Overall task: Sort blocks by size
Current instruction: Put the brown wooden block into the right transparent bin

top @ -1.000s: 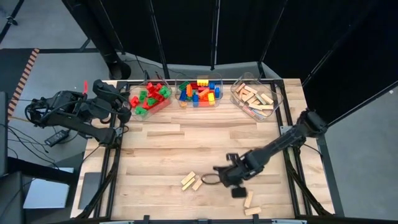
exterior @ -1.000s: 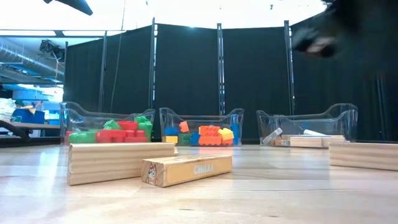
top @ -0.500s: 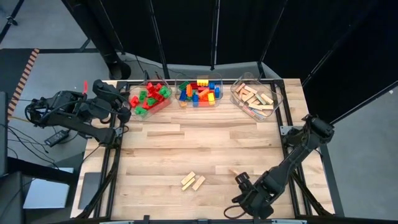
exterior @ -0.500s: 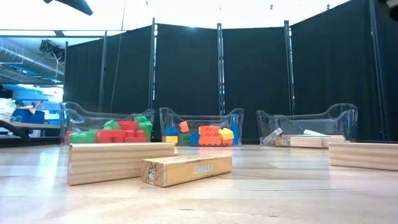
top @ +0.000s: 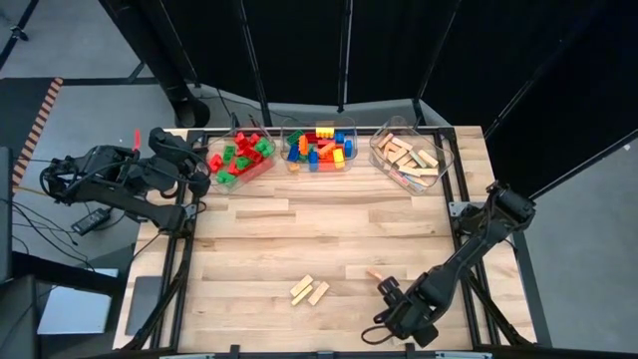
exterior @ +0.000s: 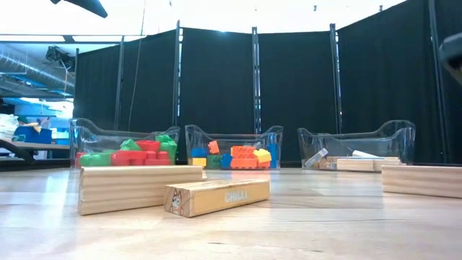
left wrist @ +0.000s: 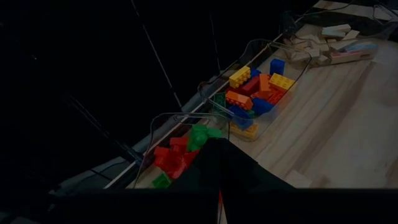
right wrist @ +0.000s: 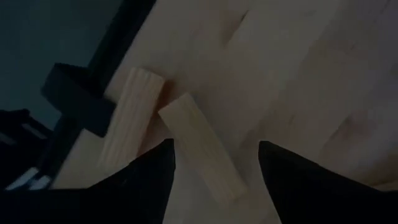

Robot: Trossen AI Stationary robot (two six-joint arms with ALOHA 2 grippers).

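Two tan wooden bars [right wrist: 196, 143] [right wrist: 127, 118] lie flat side by side near the table's near right corner. My right gripper [right wrist: 216, 146] hangs open just over them, pointing steeply down, one finger on either side of the nearer bar; in the high view it [top: 397, 317] covers them. Three more bars [top: 310, 290] lie near the table's near middle, seen close in the low view [exterior: 141, 188]. Studded bricks fill two bins [top: 237, 157] [top: 320, 148], and bars fill a third [top: 410, 158]. My left gripper [top: 199, 179] waits shut at the far left.
The three clear bins stand in a row along the far edge. A small orange piece [top: 373, 271] lies on the wood just beyond my right gripper. The black table frame [right wrist: 74, 93] runs close beside the two bars. Bare wood spreads across the middle.
My right gripper has swung from the table's near middle toward the near right corner and sunk lower, rolling as it went. It has slowed over the two bars there. The bars on the table have stayed where they were.
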